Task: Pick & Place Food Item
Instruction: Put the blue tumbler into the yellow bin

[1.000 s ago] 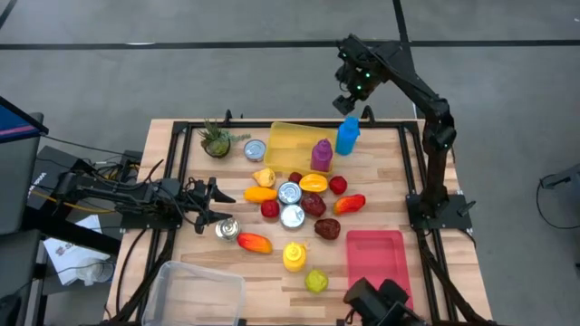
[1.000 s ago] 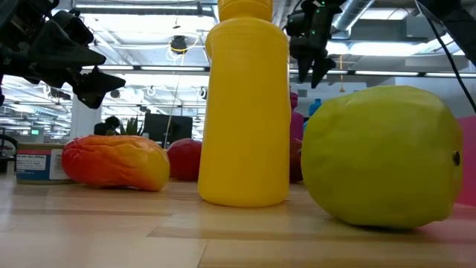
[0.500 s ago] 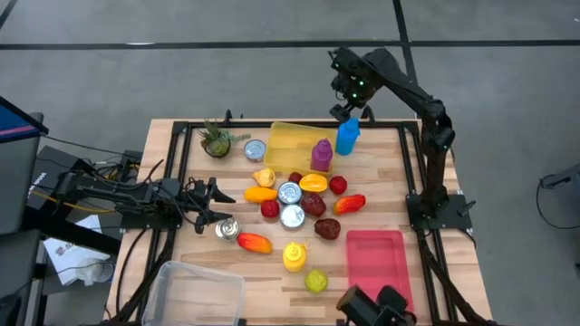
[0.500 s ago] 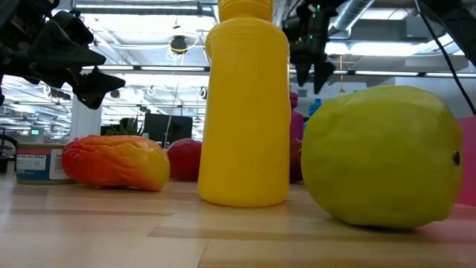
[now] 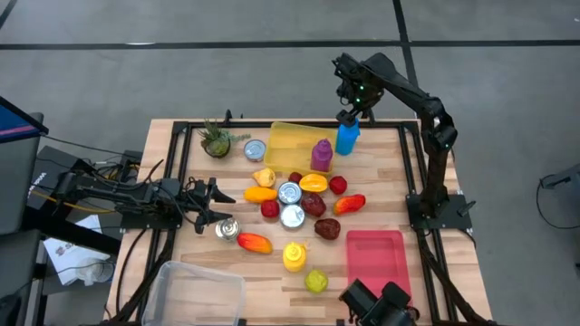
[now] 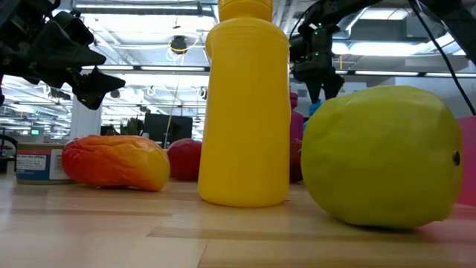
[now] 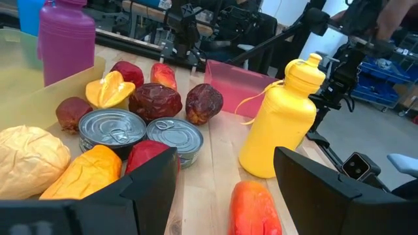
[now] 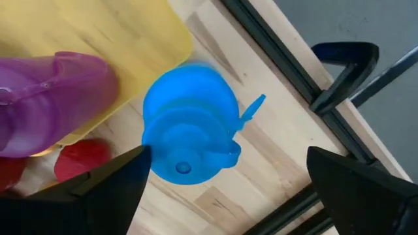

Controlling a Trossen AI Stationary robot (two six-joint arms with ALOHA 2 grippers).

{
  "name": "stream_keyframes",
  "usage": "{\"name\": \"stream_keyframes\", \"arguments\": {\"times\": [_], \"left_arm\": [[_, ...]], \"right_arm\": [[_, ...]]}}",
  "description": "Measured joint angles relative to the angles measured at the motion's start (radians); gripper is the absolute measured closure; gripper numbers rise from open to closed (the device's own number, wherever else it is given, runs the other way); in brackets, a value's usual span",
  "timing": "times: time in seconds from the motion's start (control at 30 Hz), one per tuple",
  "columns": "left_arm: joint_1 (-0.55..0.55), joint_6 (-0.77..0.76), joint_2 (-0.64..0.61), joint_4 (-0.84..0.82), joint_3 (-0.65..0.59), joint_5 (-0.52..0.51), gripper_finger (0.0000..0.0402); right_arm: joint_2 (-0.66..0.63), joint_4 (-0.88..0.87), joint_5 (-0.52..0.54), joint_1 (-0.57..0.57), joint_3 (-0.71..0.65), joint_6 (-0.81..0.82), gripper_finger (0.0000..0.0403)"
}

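A blue bottle (image 5: 347,136) (image 8: 189,130) stands upright on its base at the table's far right, beside a yellow tray (image 5: 292,142). My right gripper (image 5: 352,114) (image 8: 228,196) hangs above it, pointing down and open, one finger on either side of the cap and touching nothing. In the low view the same gripper (image 6: 320,83) shows well above the table. Loose food items lie in the table's middle: red and orange fruits, cans (image 5: 290,192), a yellow bottle (image 5: 293,256) and a green fruit (image 5: 315,282). My left gripper (image 5: 214,205) (image 7: 225,196) waits open at the left side.
A purple bottle (image 5: 321,154) stands on the yellow tray's right end, close to the blue bottle. A pink tray (image 5: 374,258) lies at the near right and a clear bin (image 5: 195,290) at the near left. A small plant (image 5: 216,140) stands far left. The table's metal frame (image 8: 287,59) runs just past the blue bottle.
My right gripper has come down toward the blue bottle and now hangs over its cap, tipped more steeply downward than before. My left arm has kept still, and none of the items has moved.
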Motion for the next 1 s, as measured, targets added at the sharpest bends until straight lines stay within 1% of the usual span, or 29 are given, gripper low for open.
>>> {"name": "stream_keyframes", "arguments": {"times": [0.13, 0.3, 0.33, 0.5, 0.67, 0.8, 0.93, 1.0], "left_arm": [[0.0, 0.0, 0.0, 0.0, 0.0, 0.0, 0.0155], [0.0, 0.0, 0.0, -0.006, 0.0, 0.0, 0.0155], [0.0, 0.0, 0.0, -0.008, 0.0, 0.0, 0.0155], [0.0, 0.001, 0.0, -0.008, 0.0, 0.0, 0.0155], [0.0, -0.001, 0.0, -0.008, 0.0, 0.0, 0.0155], [0.0, -0.001, 0.0, -0.009, 0.0, 0.0, 0.0155], [0.0, -0.002, 0.0, -0.025, 0.0, 0.0, 0.0155], [0.0, -0.002, 0.0, -0.026, 0.0, 0.0, 0.0155]], "right_arm": [[-0.004, 0.03, -0.034, 0.011, -0.035, -0.003, 0.0005], [-0.001, 0.054, -0.056, 0.034, -0.037, -0.011, 0.0005], [0.004, 0.04, -0.035, 0.037, -0.037, -0.013, 0.0005], [0.003, 0.013, 0.001, 0.022, -0.03, -0.014, 0.0005], [0.008, 0.007, -0.004, 0.014, -0.032, -0.012, 0.0009], [0.006, -0.035, -0.004, 0.014, -0.03, -0.012, 0.0016], [0.002, -0.035, 0.01, 0.033, -0.031, -0.028, 0.0022], [0.0, -0.018, 0.008, 0.037, -0.031, 0.009, 0.0024]]}}
